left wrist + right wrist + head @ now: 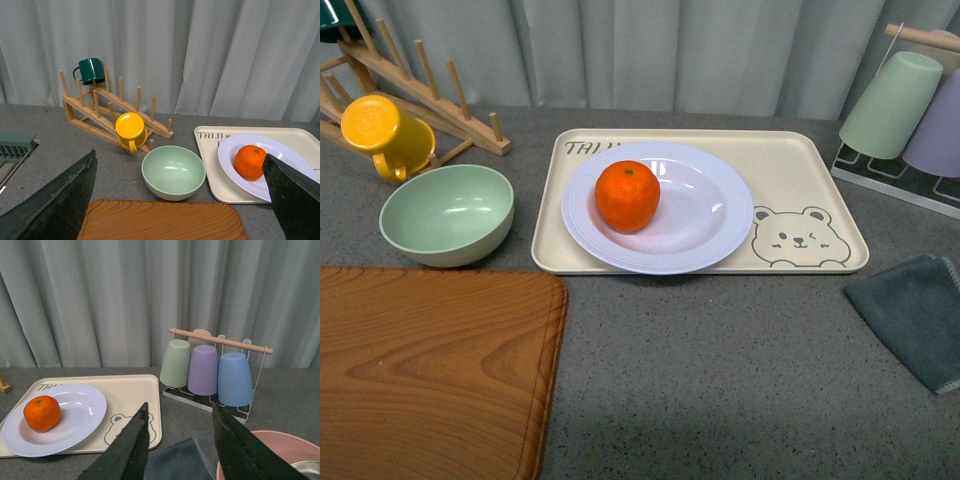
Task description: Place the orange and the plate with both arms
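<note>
The orange (628, 196) lies in the white ridged plate (710, 225), left of its middle. The plate rests on the beige bear-print tray (800, 165). Neither arm shows in the front view. In the left wrist view the orange (250, 162) and plate (227, 160) lie ahead to the right of my open left gripper (181, 172), which hovers empty over the wooden board and green bowl. In the right wrist view the orange (42, 413) and plate (75, 422) lie far left of my open, empty right gripper (180, 412), which is above a grey cloth.
A pale green bowl (447, 214) and a wooden board (430, 370) lie left of the tray. A wooden rack (420, 95) holds a yellow mug (382, 132). A cup stand (905, 110) is at the back right, a grey cloth (915, 310) at the right. A pink bowl (270, 452) shows near the right gripper.
</note>
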Robot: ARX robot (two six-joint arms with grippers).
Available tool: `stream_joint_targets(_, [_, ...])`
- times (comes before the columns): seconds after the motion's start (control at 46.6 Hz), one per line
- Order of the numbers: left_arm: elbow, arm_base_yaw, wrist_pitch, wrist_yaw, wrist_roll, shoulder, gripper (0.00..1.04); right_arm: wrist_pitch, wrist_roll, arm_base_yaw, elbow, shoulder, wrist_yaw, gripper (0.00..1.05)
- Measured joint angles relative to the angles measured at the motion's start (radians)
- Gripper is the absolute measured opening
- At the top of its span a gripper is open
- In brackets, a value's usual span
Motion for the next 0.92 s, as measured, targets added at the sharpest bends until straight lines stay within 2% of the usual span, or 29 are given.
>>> stream_joint_targets(0.172, [0.0,0.0,0.0,0.0,0.0,0.0,0.98,0.0,0.0,0.0,0.0,0.0,0.0,0.75])
stream_joint_targets(0.301, [0.0,0.0,0.0,0.0,0.0,0.0,0.98,0.0,0.0,0.0,0.0,0.0,0.0,0.97])
stream_joint_targets(0.923, [0.0,0.0,0.0,0.0,0.0,0.0,0.98,0.0,0.0,0.0,0.0,0.0,0.0,0.96])
